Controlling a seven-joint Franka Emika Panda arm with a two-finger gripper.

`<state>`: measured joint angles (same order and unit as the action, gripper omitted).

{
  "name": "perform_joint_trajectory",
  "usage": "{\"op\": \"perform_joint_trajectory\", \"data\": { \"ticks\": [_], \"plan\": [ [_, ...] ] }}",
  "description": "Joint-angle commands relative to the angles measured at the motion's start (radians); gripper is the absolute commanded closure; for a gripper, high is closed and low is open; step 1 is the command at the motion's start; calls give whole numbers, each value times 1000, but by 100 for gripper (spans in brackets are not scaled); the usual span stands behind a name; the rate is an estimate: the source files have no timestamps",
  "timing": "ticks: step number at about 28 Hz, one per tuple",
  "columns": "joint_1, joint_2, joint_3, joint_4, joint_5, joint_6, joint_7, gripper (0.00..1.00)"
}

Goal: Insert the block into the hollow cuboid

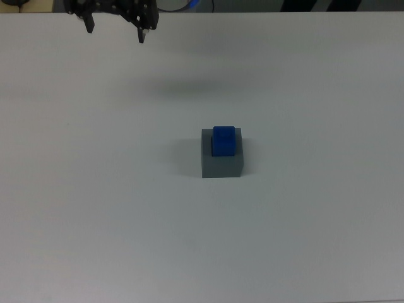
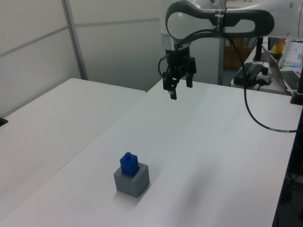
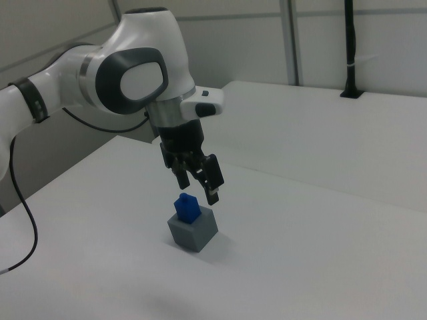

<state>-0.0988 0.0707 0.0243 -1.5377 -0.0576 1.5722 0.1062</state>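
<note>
While the blue block (image 1: 223, 140) sits in the square hole on top of the hollow cuboid (image 1: 221, 163) — its upper part poking out — the end effector (image 1: 115, 28) hangs high in the air, well apart from both. Its two fingers (image 2: 173, 92) are spread wide and hold nothing. The grey cuboid rests on the white surface (image 1: 303, 214).

Top view stares straight down at the table (image 1: 95, 208), while left view and right view sit off to opposite sides looking across it, all three catching the grey box (image 1: 221, 163) mid-table.
</note>
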Motion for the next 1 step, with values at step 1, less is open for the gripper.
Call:
{"op": "perform_joint_trajectory", "data": {
  "ticks": [1],
  "plan": [
    [-2, -11, 2, -21, 21, 17, -13, 0]
  ]
}}
